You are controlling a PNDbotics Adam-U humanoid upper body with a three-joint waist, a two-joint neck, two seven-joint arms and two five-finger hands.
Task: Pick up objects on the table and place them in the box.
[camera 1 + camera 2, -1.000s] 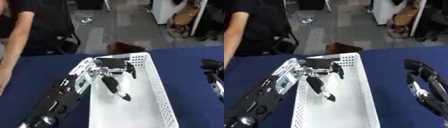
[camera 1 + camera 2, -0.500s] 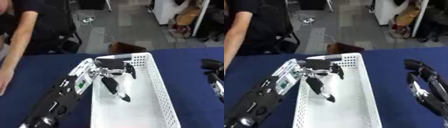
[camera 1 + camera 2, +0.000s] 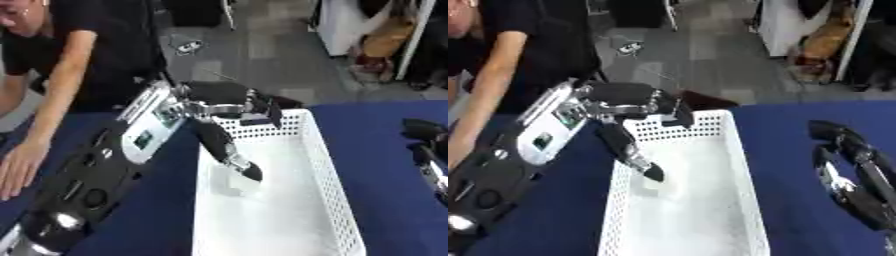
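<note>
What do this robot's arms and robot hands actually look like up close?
The left arm is bulky and mostly black, with a silver-white panel near the wrist bearing a small green patch and round black joint covers. Its left robot hand is black with silver links and slim dark fingers. The right robot hand is black with silvery strips.

Our left arm reaches in from lower left; left hand [image 3: 229, 104] fingers relaxed, thumb pointing down. Right hand [image 3: 843, 150] idle at right edge, fingers bent.

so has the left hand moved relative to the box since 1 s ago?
Yes. The left hand hangs over the box's far-left corner higher than before, thumb pointing down inside.
</note>
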